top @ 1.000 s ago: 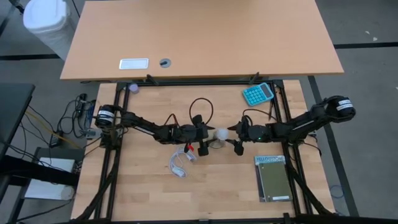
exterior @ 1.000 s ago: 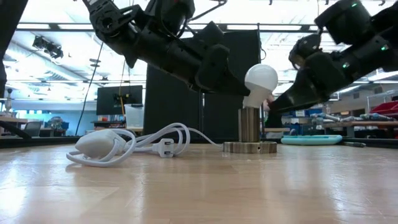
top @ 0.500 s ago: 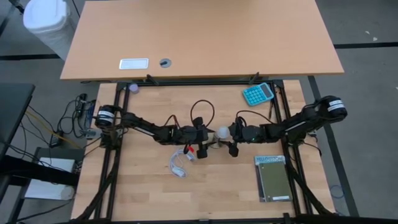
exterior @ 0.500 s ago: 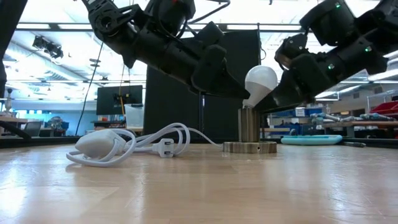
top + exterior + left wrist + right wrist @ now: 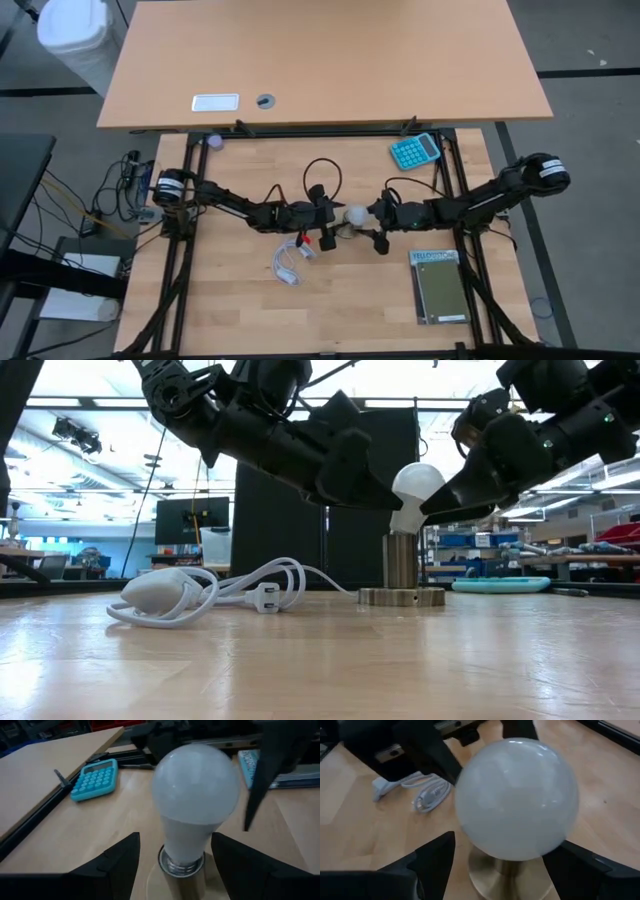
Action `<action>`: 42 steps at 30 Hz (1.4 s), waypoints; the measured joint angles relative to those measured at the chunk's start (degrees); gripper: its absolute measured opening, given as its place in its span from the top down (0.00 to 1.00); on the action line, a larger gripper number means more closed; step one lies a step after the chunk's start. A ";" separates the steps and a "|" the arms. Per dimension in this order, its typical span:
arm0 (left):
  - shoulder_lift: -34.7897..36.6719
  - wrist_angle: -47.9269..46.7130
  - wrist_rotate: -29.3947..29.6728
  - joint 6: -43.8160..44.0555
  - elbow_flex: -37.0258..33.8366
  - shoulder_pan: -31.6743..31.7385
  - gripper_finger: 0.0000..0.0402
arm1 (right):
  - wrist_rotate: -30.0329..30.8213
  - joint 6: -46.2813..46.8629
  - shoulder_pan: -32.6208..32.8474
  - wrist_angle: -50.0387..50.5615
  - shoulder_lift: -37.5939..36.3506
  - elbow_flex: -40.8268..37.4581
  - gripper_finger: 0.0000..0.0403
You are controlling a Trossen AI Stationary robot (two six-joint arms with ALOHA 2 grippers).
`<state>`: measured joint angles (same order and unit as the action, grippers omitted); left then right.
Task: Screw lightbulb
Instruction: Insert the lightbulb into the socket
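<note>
The white lightbulb (image 5: 418,485) sits slightly tilted with its silvery screw base (image 5: 182,862) on top of the brass-coloured socket (image 5: 402,560), which stands on a round foot (image 5: 402,597) at mid table. My left gripper (image 5: 175,837) reaches in from the table's left. It is open, with a finger on each side of the bulb's neck and wood showing in the gaps. My right gripper (image 5: 505,842) comes from the table's right, slanting down. It is open, and its fingers flank the lower half of the globe (image 5: 517,795). My right gripper has a finger (image 5: 440,855) close against each side of the globe's lower half, coming from the table's right and slanting down. In the low view its tip (image 5: 430,510) lies right at the globe's edge. Whether it touches the bulb I cannot tell.
A coiled white cable with its plug (image 5: 290,262) lies near the socket on the table's near-left side. A teal calculator (image 5: 414,150) sits at the far right and a green booklet (image 5: 438,288) at the near right. The table is framed by black rails.
My right gripper moved in toward the bulb, then rose a little and tipped more steeply beside it. The bulb rocked slightly on the socket and stays in the same place, still tilted.
</note>
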<state>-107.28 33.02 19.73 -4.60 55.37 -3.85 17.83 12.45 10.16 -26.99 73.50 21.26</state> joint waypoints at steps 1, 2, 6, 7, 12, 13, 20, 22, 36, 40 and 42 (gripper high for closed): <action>0.00 -0.15 -0.07 0.00 0.00 0.08 0.38 | 0.26 0.00 0.32 -0.15 0.01 0.00 0.28; 0.00 -0.25 -0.07 0.02 0.00 0.12 0.38 | 0.32 0.00 0.48 -0.09 -0.01 0.08 0.28; 0.00 -0.83 -0.12 0.07 0.00 0.57 0.38 | 1.18 -0.12 0.61 0.42 -0.01 1.41 0.28; 0.00 -1.06 -0.13 0.08 0.00 0.67 0.38 | 1.25 -0.30 0.61 0.76 -0.01 1.97 0.28; 0.00 -1.91 0.43 0.22 -0.07 0.80 0.38 | 1.23 -0.82 0.44 4.55 -0.07 4.46 0.28; 0.00 -1.89 0.58 0.22 -0.07 0.82 0.38 | 1.11 -0.69 0.21 5.41 -0.03 4.48 0.28; 0.00 -1.50 1.48 0.33 -0.07 0.89 0.38 | -0.68 1.95 -1.67 7.19 0.01 4.48 0.28; 0.00 -1.58 1.46 0.32 -0.07 0.89 0.38 | -1.19 2.18 -1.80 6.83 0.01 4.48 0.28; 0.00 -4.90 3.83 -0.96 -0.07 0.86 0.38 | -3.15 3.02 -1.67 7.02 0.04 4.48 0.28; 0.00 -4.89 4.25 -1.05 -0.07 0.86 0.38 | -3.11 3.12 -1.67 6.87 0.04 4.46 0.28; 0.00 -4.82 4.25 -1.05 -0.07 0.86 0.38 | -3.02 3.22 -1.67 6.86 0.04 4.46 0.28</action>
<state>-107.28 28.20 23.99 -5.65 55.31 -2.98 14.81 15.66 8.49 -20.13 73.54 25.71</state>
